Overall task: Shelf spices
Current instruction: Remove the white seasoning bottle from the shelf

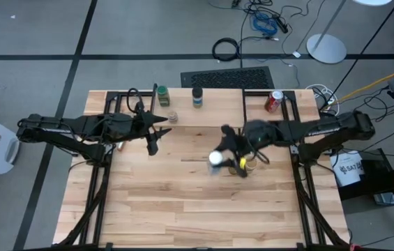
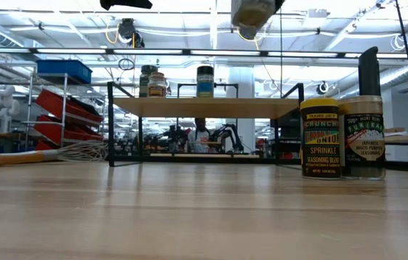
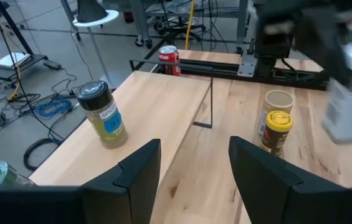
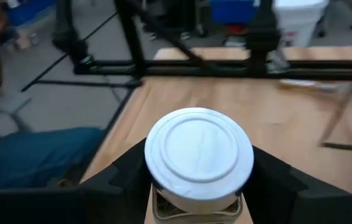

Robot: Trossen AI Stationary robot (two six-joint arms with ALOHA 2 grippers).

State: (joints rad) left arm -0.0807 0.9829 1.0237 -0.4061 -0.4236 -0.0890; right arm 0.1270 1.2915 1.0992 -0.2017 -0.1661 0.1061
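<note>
Wooden counter [image 1: 203, 209] is carrying the shelf [image 1: 203, 111] along the upper edge of the high view, with three jars [image 1: 197, 97] sitting on it and a red soda can [image 1: 273, 101] at its right end. Right pincer [image 4: 197, 171] is gripping a white-lidded jar [image 4: 199, 158] at frame centre, lifted above the counter. Yellow-labelled jar [image 2: 320, 137] and a tan-topped jar [image 2: 364, 137] are standing side by side on the counter, right-centre. Left pincer [image 3: 191, 171] is hovering left of centre, fingers apart, holding nothing.

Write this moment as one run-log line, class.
right pincer: shut on white-lidded jar, lifted | left pincer: open, empty, at shelf | shelf: three jars | table: two jars
</note>
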